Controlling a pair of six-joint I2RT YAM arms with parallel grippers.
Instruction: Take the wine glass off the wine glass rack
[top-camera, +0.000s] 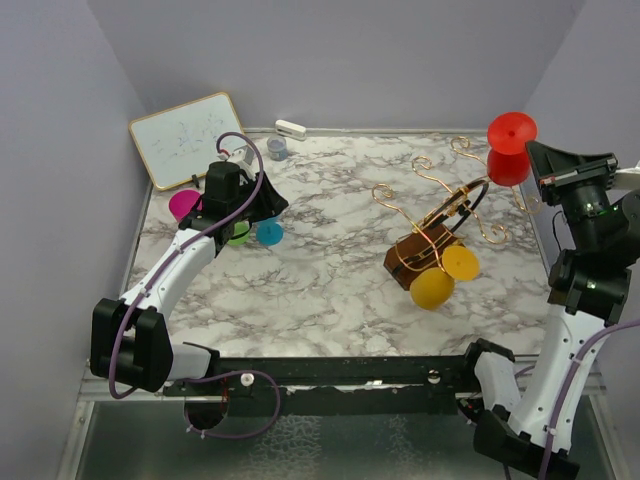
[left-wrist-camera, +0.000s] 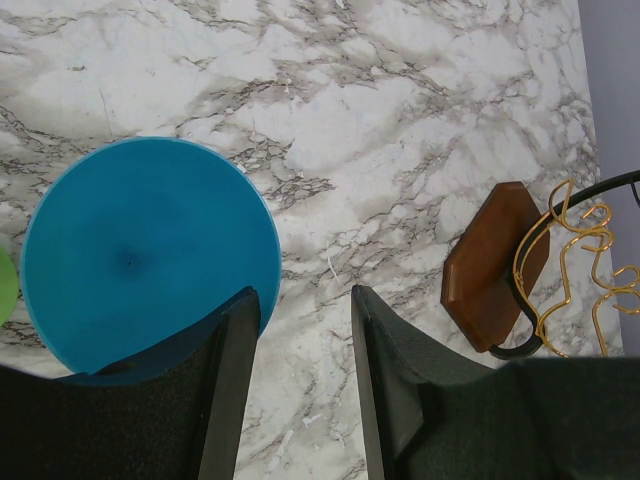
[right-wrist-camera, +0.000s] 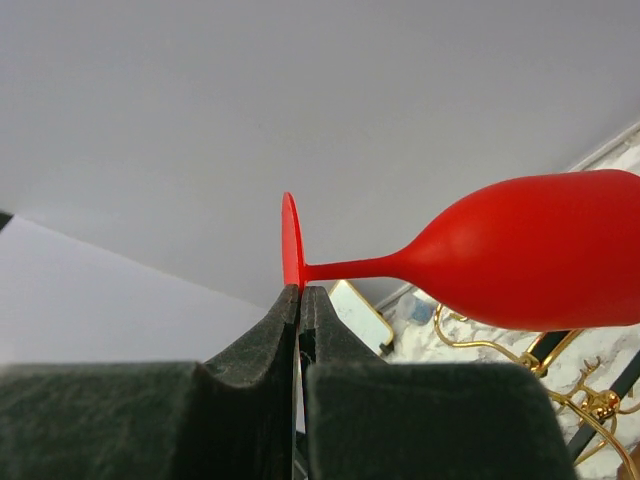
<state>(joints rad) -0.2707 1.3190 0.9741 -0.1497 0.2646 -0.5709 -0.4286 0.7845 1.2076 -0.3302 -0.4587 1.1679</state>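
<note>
Your right gripper (right-wrist-camera: 300, 300) is clamped on the rim of the flat foot of the glossy red wine glass (top-camera: 511, 148), which is up in the air beyond the right end of the wine glass rack (top-camera: 428, 247) and clear of its wires. The rack is a dark brown wooden block with curling gold wire arms, standing upright on the marble-patterned table (top-camera: 330, 290). A yellow glass (top-camera: 433, 287) hangs upside down from the wires. Well left of the rack, your left gripper (left-wrist-camera: 305, 300) hangs with its fingers apart beside a teal glass (left-wrist-camera: 150, 255). A green glass (top-camera: 240, 236) and a magenta glass (top-camera: 184, 205) are close by.
</note>
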